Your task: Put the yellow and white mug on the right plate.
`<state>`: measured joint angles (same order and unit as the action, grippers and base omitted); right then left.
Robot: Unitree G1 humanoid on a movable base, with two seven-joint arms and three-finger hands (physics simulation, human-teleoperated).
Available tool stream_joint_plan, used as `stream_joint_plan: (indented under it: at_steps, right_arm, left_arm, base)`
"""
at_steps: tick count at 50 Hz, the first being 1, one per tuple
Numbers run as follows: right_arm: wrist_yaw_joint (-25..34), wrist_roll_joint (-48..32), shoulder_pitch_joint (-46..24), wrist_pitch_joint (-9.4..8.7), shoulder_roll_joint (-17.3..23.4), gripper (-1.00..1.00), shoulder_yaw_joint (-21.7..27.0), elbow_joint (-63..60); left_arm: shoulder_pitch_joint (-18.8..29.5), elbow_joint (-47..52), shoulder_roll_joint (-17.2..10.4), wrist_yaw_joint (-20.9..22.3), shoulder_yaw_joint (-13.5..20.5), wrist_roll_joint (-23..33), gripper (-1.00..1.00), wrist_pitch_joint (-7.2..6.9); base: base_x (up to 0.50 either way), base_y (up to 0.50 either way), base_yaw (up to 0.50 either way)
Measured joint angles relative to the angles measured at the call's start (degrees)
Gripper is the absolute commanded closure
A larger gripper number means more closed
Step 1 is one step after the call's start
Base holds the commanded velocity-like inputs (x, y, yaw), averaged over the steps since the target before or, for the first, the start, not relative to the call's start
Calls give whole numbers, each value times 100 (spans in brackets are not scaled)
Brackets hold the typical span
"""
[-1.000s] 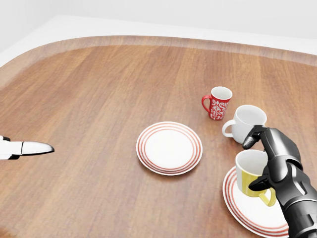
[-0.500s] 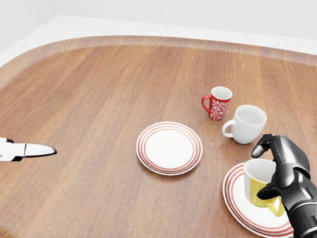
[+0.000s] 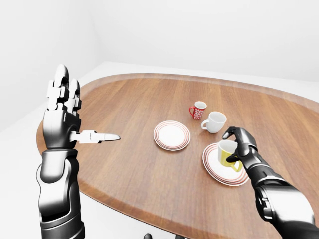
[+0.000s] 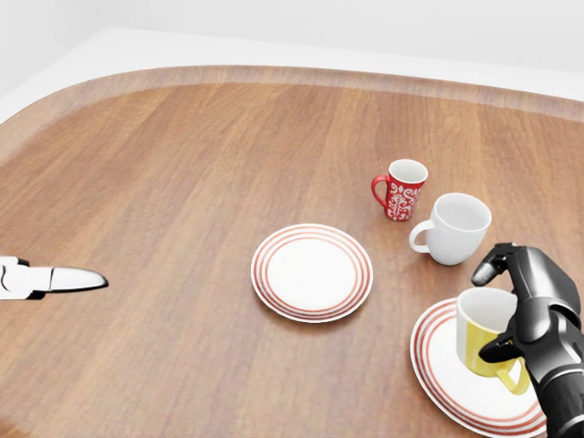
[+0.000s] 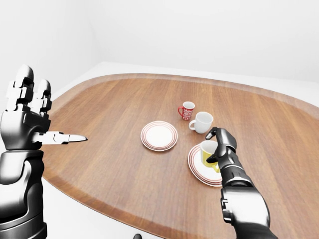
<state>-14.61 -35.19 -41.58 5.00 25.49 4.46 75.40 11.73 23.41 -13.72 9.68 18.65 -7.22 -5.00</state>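
At the bottom right of the head view, the right hand is wrapped round the mug: one dark finger is hooked over the rim, and the thumb is pressed against the yellow side just above the handle. The mug is held upright over the right plate, low above it; whether its base touches the plate cannot be told. It is glossy, yellow outside and white inside, with a looped handle. The plate is a flat white disc ringed with thin red bands.

At the left of the left-eye view, the left hand is raised upright off the worktop, fingers close together and a pale thumb pointed sideways; nothing is held in it.

Farther up the wood-grained, round-edged worktop lies a second red-ringed plate. Beyond it stand a plain white cup and a red cup with a white floral pattern, near each other.
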Motion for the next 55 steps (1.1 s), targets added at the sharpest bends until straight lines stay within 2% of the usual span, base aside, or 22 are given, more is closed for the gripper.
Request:
stream_joint_plan:
  at_steps: [23,55]
  right_arm:
    - [-50,130,-39,0,168,100,99,36]
    - [-314,46,-41,0,13,100,120,158]
  left_arm:
    - [-15,10,11,19,-7,30,-100,0]
    - [-38,18,23,32,-15,52,-100,0]
  base:
    - [0,0,0]
    - [0,0,0]
